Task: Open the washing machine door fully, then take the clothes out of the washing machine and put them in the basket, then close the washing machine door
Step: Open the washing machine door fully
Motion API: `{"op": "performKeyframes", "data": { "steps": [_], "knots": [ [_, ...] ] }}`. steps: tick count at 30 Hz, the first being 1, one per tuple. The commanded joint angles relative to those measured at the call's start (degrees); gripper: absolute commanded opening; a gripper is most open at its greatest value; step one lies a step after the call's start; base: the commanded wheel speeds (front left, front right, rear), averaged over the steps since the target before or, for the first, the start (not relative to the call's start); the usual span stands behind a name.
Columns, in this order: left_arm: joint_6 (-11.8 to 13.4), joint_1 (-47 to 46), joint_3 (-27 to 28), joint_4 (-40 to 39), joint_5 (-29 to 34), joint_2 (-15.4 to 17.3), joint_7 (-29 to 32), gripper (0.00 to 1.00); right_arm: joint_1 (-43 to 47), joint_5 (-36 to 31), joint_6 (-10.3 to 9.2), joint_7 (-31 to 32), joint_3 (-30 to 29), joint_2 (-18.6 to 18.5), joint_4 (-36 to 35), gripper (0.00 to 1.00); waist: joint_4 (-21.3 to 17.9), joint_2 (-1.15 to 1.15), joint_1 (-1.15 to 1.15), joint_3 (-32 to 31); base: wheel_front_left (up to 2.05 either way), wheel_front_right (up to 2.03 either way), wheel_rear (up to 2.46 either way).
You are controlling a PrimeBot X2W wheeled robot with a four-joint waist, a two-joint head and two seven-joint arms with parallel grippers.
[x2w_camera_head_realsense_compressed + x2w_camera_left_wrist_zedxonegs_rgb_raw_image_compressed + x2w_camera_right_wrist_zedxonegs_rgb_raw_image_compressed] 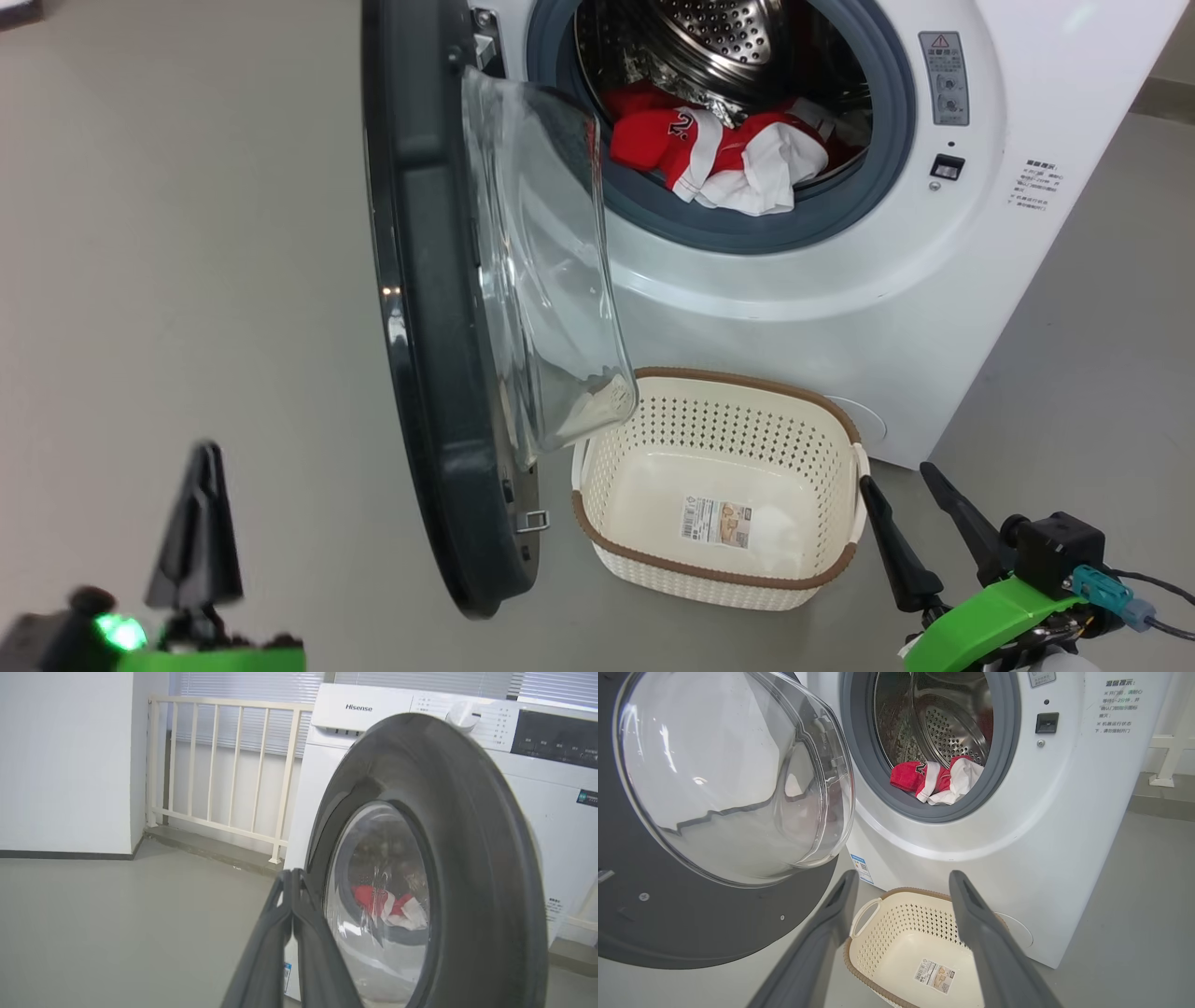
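Floor point(187, 233): plain grey, smooth. Wall point(65, 765): white, with a dark baseboard point(65, 855) along its foot. Railing point(224, 703): cream, vertical bars, standing on a low grey ledge point(210, 847) raised above the floor. Window blinds point(247, 683): pale horizontal slats behind the railing.

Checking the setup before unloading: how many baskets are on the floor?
1. The basket sits on the floor in front of the washing machine, just right of its open door. The door may hide more.
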Motion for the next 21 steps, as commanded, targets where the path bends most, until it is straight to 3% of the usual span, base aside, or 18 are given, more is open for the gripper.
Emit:
{"op": "performKeyframes", "data": {
  "steps": [1, 5, 11, 16, 21],
  "knots": [
    [-0.17, -3.41, 1.82, -6.15, -1.17, 0.73, -0.46, 0.0, -0.73, -0.52, 0.57, -0.69, 1.3, -0.26, -1.51, 1.0, 0.01, 0.0, 0.0, 0.13, 0.0, 0.0, 0.0],
    [-0.15, -3.76, -0.74, -13.39, -2.21, 0.73, -0.46, 0.0, -0.99, -0.51, 0.57, -0.69, 1.36, -0.4, -1.63, 1.0, 0.04, 0.0, 0.0, 0.28, 0.0, 0.0, 0.0],
    [-0.15, -2.8, -10.78, -19.62, -0.83, 0.72, -0.46, 0.0, -1.39, -0.69, 0.57, -0.69, 1.29, -0.53, -1.91, 1.0, -0.05, 0.0, 0.0, 0.53, 0.0, 0.0, 0.0],
    [-0.16, -1.25, -20.57, -17.69, -0.8, 0.72, -0.46, 0.0, -1.48, -1.22, 0.57, -0.69, 1.26, -0.7, -1.95, 1.0, -0.08, 0.0, 0.0, 0.75, 0.0, 0.0, 0.0],
    [-0.16, -0.55, -27.23, -10.65, -1.59, 0.72, -0.46, 0.0, -1.67, -1.78, 0.57, -0.69, 1.25, -0.71, -2.04, 1.0, -0.15, 0.0, 0.0, 0.91, 0.0, 0.0, 0.0]
  ]
}}
